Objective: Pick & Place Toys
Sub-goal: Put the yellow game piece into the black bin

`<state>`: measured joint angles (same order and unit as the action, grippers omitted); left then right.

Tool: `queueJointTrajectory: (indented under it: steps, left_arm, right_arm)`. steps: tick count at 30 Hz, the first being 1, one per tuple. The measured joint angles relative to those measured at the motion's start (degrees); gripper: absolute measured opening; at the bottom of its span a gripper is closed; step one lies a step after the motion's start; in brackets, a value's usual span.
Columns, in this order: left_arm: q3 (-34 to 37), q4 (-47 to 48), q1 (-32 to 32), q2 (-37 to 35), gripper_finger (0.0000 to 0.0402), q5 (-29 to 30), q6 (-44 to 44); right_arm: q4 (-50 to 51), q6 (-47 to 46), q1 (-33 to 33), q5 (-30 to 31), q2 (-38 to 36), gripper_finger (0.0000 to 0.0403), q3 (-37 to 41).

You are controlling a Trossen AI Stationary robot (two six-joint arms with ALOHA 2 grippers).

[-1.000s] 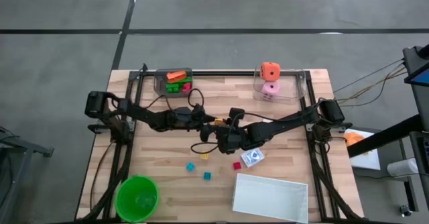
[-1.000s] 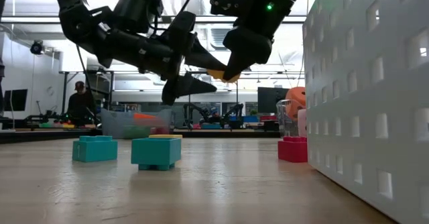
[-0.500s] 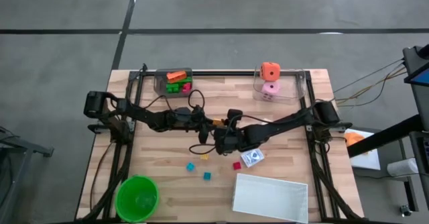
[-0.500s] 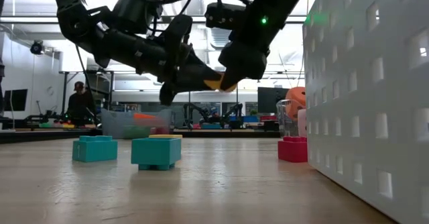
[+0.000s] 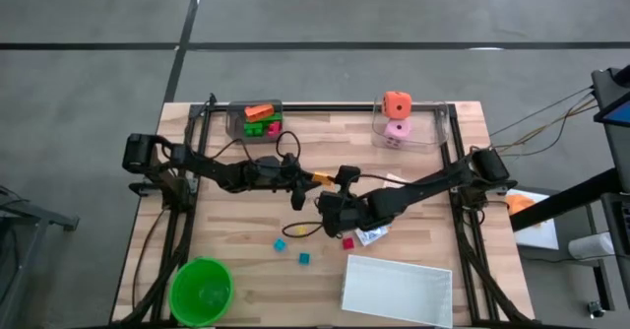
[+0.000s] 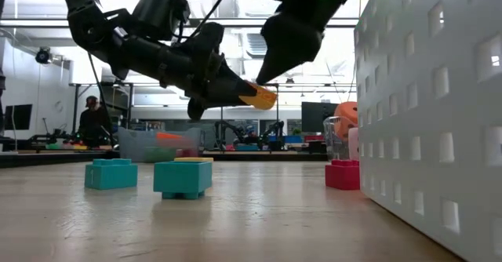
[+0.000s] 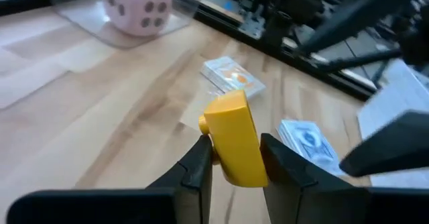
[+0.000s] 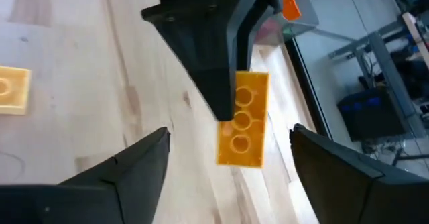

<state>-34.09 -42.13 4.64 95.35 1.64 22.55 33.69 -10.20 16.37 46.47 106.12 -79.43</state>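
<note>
A yellow-orange brick (image 5: 321,180) is held in the air above the table's middle by my left gripper (image 5: 309,180), which is shut on it. The right wrist view shows the brick's hollowed underside (image 8: 242,120). My right gripper (image 5: 329,209) stands open, with the brick's free end still between its fingers (image 8: 127,167). Two teal cubes (image 5: 280,243) and a red cube (image 5: 347,242) lie on the table near the front. Two printed cards (image 7: 232,74) lie flat beside them. A pink die (image 5: 398,130) and an orange cube (image 5: 397,103) sit in a clear container at the back right. My left gripper pinches the brick's studded top and hollow underside between its two fingers, at the end nearer the arm. The fingers come from the table's left, slanting slightly down, and lie along the brick. The brick's free end (image 6: 265,99) sticks out past the fingertips, clear of the table.
A round green bowl (image 5: 201,290) stands at the front left and a white tray (image 5: 397,290) at the front right. A clear container (image 5: 258,120) with green and orange pieces stands at the back left. A small yellow piece (image 8: 13,90) lies on the wood.
The brick has passed from my right gripper to my left. My left gripper has shut on the brick. My right gripper has opened and let go of the brick.
</note>
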Motion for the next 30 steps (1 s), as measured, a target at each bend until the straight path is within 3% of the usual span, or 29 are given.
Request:
queueJointTrajectory:
  steps: [10,16,24,30]
  left_arm:
    - [0.8,0.3,0.3,-0.7,0.0089,-0.8,-5.5]
    - [3.1,0.2,0.7,-4.3,0.0089,0.5,-10.6]
    - [8.8,-0.2,0.7,-11.7,0.0089,3.1,-17.8]
    - [13.9,0.0,1.0,-18.7,0.0089,9.8,-21.1]
  right_arm:
    - [-4.2,0.5,4.5,-0.3,-1.5,0.0312,4.4]
    - [-16.3,5.4,6.3,-1.7,-4.6,0.0312,11.2]
    - [-50.1,16.5,6.3,-18.1,-14.3,0.0313,27.0]
    - [-65.7,18.6,6.1,-26.0,-23.3,0.0313,40.0]
